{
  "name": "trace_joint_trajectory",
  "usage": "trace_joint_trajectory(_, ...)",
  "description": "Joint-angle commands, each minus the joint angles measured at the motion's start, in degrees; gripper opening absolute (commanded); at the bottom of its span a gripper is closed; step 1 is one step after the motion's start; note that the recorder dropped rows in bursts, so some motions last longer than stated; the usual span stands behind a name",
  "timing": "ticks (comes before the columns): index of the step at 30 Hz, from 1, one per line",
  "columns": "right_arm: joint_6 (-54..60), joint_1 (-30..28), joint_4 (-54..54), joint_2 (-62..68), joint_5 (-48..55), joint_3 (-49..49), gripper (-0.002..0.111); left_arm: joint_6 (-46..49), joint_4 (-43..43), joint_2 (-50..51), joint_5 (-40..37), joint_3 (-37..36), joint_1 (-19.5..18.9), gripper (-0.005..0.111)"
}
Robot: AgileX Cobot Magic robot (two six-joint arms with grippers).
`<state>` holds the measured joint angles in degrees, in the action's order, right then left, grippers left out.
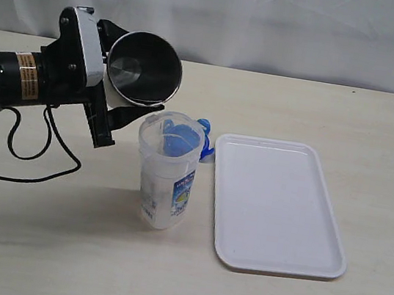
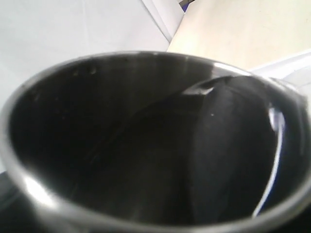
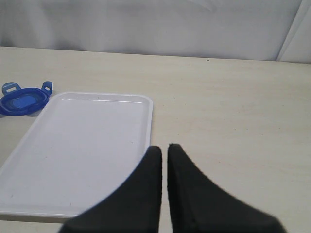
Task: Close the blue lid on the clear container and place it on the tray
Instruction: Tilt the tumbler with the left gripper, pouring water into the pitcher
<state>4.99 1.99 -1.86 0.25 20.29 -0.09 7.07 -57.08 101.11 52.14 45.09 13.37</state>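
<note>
The clear container [image 1: 165,180] stands upright and uncovered on the table, just left of the white tray [image 1: 277,204]. The blue lid [image 1: 202,137] lies flat on the table behind the container, by the tray's far left corner, partly seen through the clear wall. In the right wrist view the lid [image 3: 23,100] rests beside the tray [image 3: 82,145]. My left gripper [image 1: 141,71] is shut on a steel cup [image 1: 143,67], held tipped on its side above and behind the container's mouth. The cup's dark inside [image 2: 146,145] fills the left wrist view. My right gripper [image 3: 164,148] is shut on nothing, above the bare table to the right of the tray.
A black cable [image 1: 24,159] from the left arm loops over the table on the left. A white backdrop [image 1: 275,18] runs along the table's far edge.
</note>
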Motion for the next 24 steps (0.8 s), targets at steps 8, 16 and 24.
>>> trace_joint_trajectory(8, 0.2, 0.1, -0.2, -0.3, -0.7, 0.1, 0.005, 3.8, 3.6, -1.0, 5.4, 1.0, 0.1, 0.000)
trace_joint_trajectory(16, 0.2, 0.1, -0.2, -0.3, -0.7, 0.1, 0.005, 5.4, 3.8, -1.0, 5.4, 1.0, 0.1, 0.000)
trace_joint_trajectory(24, 0.2, 0.1, -0.2, -0.3, -0.7, 0.1, 0.005, 8.2, 3.8, -1.0, 5.4, 1.0, 0.1, 0.000)
